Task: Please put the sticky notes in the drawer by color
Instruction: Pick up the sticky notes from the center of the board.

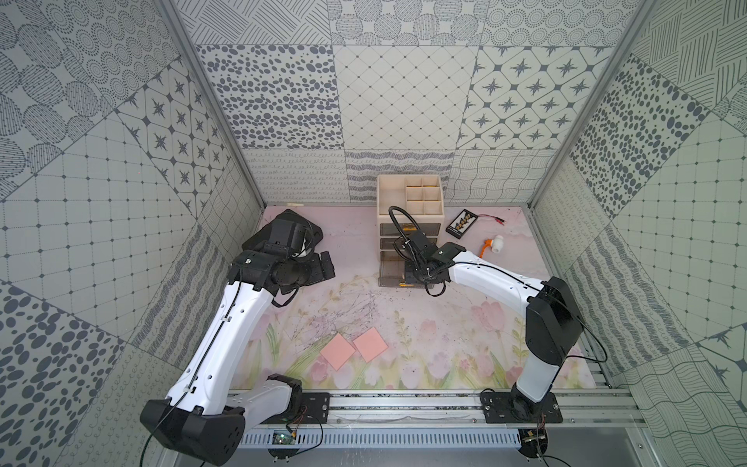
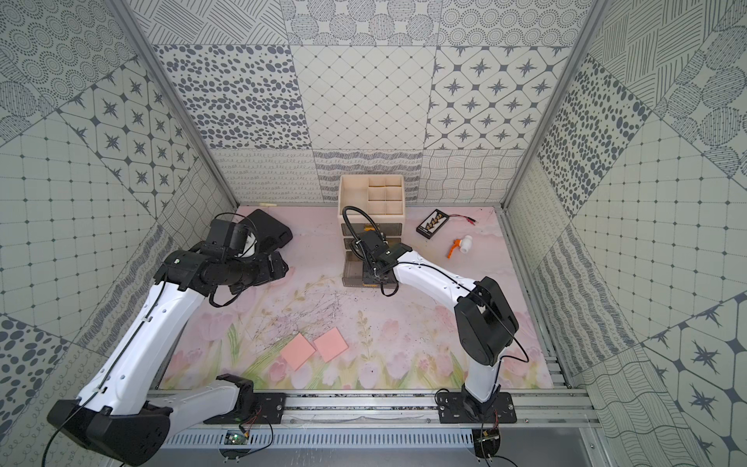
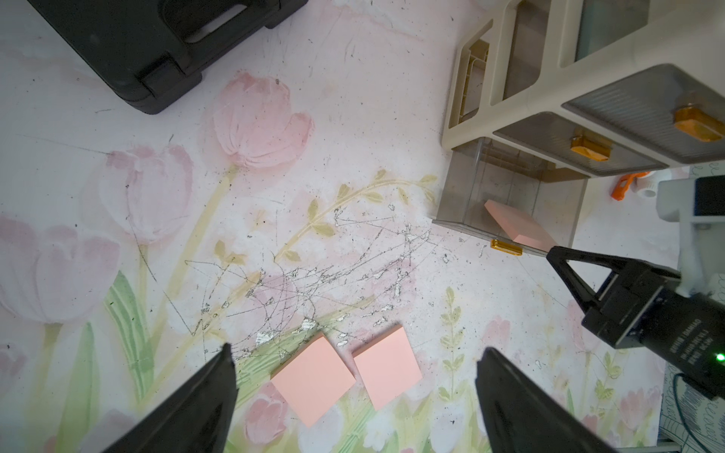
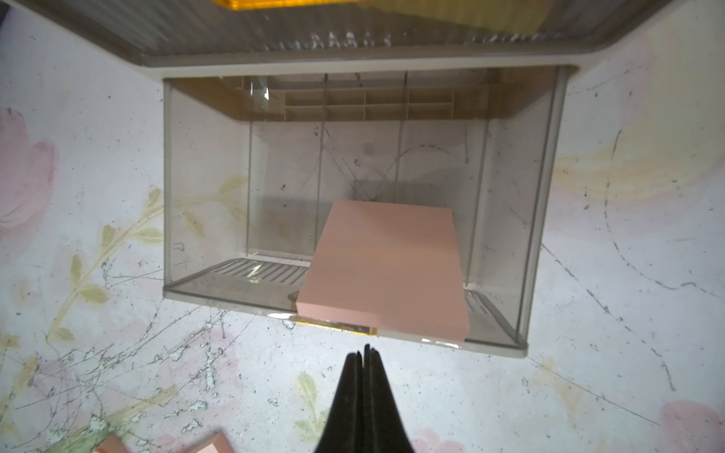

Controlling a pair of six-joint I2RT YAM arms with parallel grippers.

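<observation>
Two salmon pink sticky notes (image 1: 337, 350) (image 1: 370, 344) lie side by side on the floral mat near the front. They also show under my open left gripper (image 3: 356, 349), which hangs high above them with nothing between its fingers. The cream drawer chest (image 1: 388, 194) stands at the back, its bottom drawer (image 4: 204, 188) pulled out. A third pink pad (image 4: 386, 270) lies tilted inside it, its near edge up on the drawer's front wall. My right gripper (image 4: 364, 353) is shut and empty, just in front of that wall.
A flat black case (image 1: 283, 230) lies at the back left behind my left arm. To the right of the chest are a small black box (image 1: 462, 223) with a red lead and an orange-and-white object (image 1: 494, 245). The upper two drawers are pushed in.
</observation>
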